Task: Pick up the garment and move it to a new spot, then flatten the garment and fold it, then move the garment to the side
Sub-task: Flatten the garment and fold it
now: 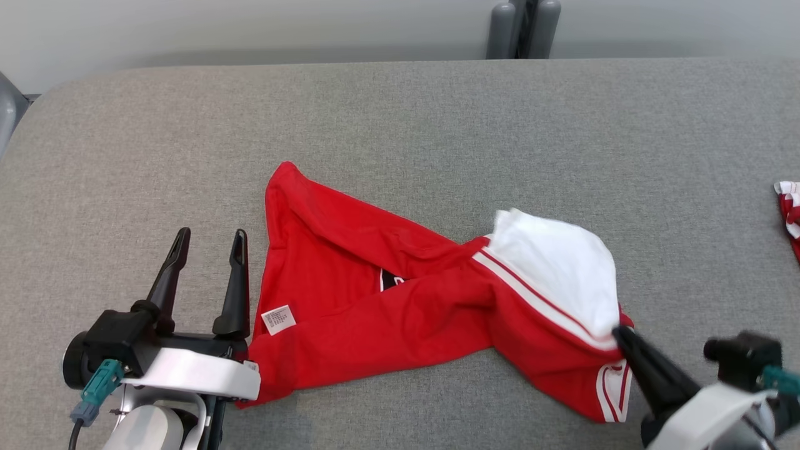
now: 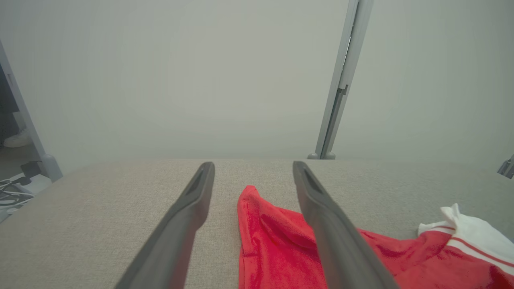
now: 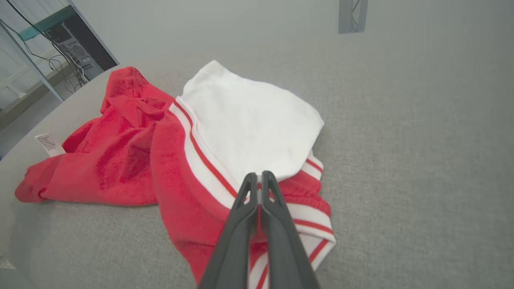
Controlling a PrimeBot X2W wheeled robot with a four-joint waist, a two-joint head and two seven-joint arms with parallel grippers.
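A red garment (image 1: 375, 306) with a white panel (image 1: 556, 262) and red-and-white striped trim lies crumpled and twisted across the middle of the grey table (image 1: 400, 112). A white care label (image 1: 279, 319) shows at its left end. My right gripper (image 1: 620, 334) is shut on the garment's right edge, where the white panel meets the trim; in the right wrist view its fingers (image 3: 257, 180) pinch that cloth (image 3: 132, 160). My left gripper (image 1: 209, 240) stands open just left of the garment, fingers pointing away; in its wrist view the red cloth (image 2: 273, 241) lies between and below the fingers (image 2: 253, 168).
Another red-and-white cloth (image 1: 789, 209) pokes in at the table's right edge. Grey posts (image 1: 524, 28) stand behind the table's far edge. Bare table surface stretches behind and to both sides of the garment.
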